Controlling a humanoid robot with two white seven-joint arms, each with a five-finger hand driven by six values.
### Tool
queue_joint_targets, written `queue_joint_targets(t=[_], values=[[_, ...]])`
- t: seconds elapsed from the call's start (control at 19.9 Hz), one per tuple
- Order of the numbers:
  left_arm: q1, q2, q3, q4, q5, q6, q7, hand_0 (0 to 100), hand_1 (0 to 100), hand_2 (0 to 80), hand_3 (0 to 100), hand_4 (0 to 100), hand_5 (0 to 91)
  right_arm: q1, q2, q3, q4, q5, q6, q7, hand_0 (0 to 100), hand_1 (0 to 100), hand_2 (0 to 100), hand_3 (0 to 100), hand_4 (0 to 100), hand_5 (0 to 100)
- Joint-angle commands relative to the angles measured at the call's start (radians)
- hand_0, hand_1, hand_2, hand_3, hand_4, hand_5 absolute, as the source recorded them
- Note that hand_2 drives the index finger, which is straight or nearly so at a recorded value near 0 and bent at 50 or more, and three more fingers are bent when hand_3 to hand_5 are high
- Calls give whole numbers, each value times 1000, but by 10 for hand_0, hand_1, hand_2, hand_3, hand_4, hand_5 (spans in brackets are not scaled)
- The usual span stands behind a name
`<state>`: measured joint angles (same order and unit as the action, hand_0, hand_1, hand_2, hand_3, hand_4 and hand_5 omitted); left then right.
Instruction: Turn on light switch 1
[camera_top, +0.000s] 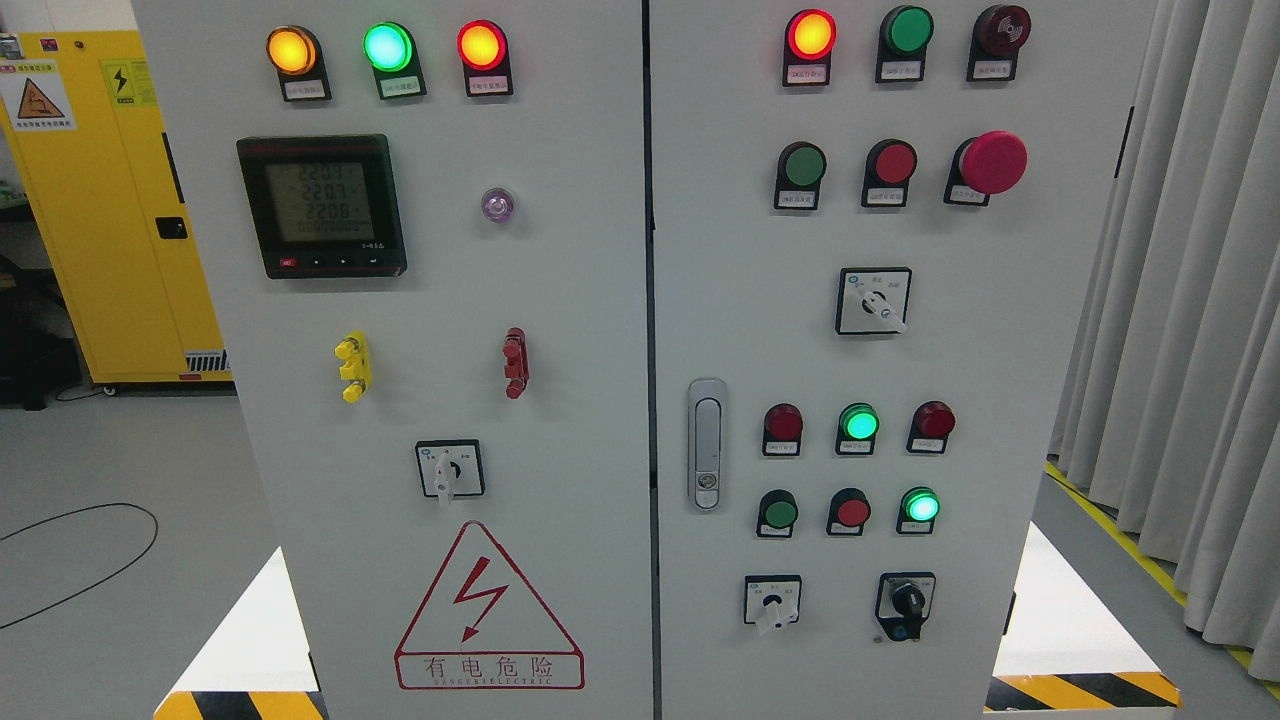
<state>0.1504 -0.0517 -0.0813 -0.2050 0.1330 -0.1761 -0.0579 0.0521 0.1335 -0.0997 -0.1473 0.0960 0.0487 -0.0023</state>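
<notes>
Fingers unseen, selector switch (450, 470) on cabinet (590, 420)

Matt grey painted-metal cabinet (560, 300), glossy plastic buttons (893, 162), shiny metal door handle (707, 443), soft cloth curtain (1190, 300)

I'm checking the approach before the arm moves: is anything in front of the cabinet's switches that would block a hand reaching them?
Nothing visible does. The cabinet face is unobstructed, and its rotary switches sit exposed. Neither hand is in view, and the labels are too small to tell which is switch 1.
</notes>
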Motion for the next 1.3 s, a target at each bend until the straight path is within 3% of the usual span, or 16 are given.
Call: queue_joint_targets(t=[0.0,0.3,0.45,0.7,0.95,1.25], values=[[104,12,112,-491,-25,3,12,358,0,0,0,0,0,0,0,0,0,1,0,1,0,500,40,0,0,0],[195,56,158,-939,-61,-55,21,372,1,0,0,0,0,0,0,0,0,1,0,1,0,500,40,0,0,0],[204,62,181,-1166,-62,-63,21,378,5,0,83,80,0,0,0,0,0,1,0,1,0,500,40,0,0,0],[209,64,230,-1462,-96,-63,20,413,86,0,123,197,0,0,0,0,0,-1,0,1,0,500,40,0,0,0],[189,56,238,-1527,-141,-170,26,401,174,0,209,299,43,0,0,0,0,1,0,1,0,500,40,0,0,0],[183,53,233,-1510,-141,-174,47,377,195,0,230,312,50,0,0,0,0,1,0,1,0,500,40,0,0,0]])
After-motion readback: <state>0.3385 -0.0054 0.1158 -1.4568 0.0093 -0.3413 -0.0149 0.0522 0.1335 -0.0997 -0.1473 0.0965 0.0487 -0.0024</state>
